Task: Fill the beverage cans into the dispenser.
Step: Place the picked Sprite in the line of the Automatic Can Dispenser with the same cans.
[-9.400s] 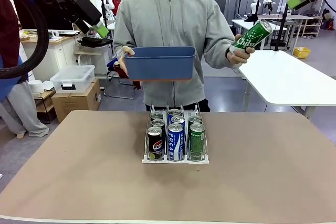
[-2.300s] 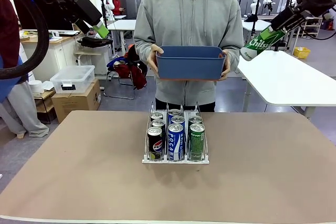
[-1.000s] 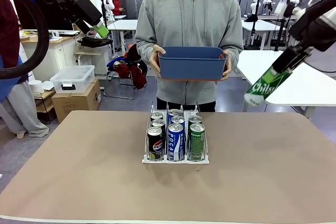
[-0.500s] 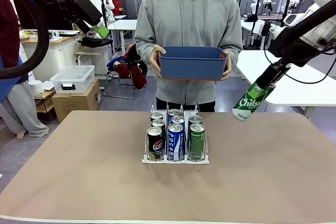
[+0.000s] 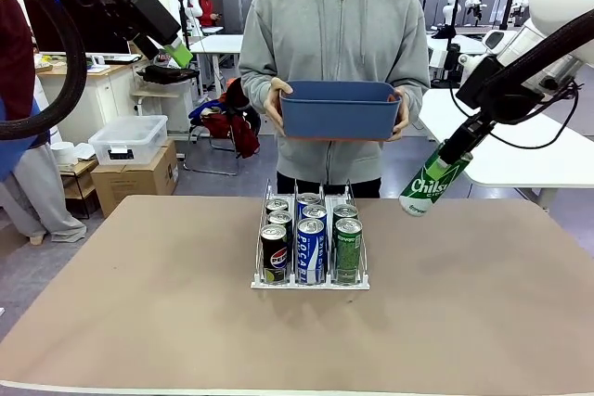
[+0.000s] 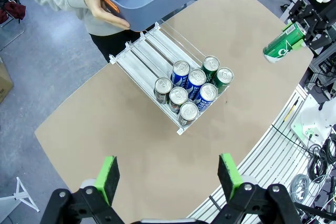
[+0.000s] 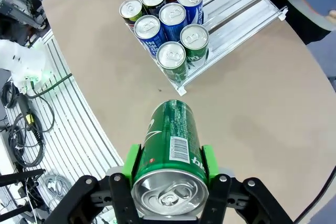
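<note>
While tilted above table, jaw-clamped green can (image 5: 425,185)

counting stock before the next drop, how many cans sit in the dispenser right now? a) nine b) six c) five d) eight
d: the dispenser holds eight cans, three black, three blue and two green, while the right gripper carries a ninth, green can above the table.

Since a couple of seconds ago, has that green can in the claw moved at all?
Yes. The green can, clamped in the right claw, has come down and leftward, from beside the person's blue tub towards the dispenser on the table.
</note>
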